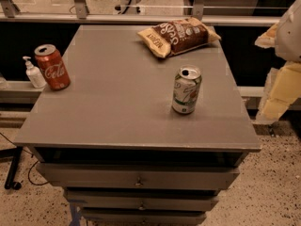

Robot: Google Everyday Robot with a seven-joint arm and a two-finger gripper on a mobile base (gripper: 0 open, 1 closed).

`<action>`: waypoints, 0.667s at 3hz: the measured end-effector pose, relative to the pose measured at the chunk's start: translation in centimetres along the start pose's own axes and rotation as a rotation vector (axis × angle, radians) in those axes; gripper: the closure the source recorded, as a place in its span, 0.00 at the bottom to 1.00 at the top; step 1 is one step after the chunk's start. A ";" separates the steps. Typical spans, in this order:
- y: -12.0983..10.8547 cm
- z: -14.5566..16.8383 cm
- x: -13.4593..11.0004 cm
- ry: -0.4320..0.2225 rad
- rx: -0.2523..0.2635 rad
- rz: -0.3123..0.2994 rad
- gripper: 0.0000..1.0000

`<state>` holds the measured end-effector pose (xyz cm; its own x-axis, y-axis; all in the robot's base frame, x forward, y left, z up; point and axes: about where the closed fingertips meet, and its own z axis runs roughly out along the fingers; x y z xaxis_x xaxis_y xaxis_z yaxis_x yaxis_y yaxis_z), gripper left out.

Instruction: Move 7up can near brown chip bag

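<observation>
The 7up can [186, 90] stands upright on the grey table [117, 112], apart from the brown chip bag [178, 36] at its far edge, with the gripper [281, 92] off to the right.

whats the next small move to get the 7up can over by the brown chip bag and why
Probably swing the gripper, now beyond the right edge of the table, in toward the 7up can. The can stands upright and ungrasped at front right, apart from the brown chip bag lying at the back, so it must be reached before it can be moved.
</observation>
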<state>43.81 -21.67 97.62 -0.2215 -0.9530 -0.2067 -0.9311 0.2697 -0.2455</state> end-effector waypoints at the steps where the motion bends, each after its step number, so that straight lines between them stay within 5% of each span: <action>1: 0.0 0.0 0.0 0.000 0.000 0.000 0.00; 2: -0.2 0.3 -0.2 -0.033 0.001 0.007 0.00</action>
<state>44.11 -21.52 97.41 -0.2187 -0.9460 -0.2392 -0.9292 0.2768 -0.2450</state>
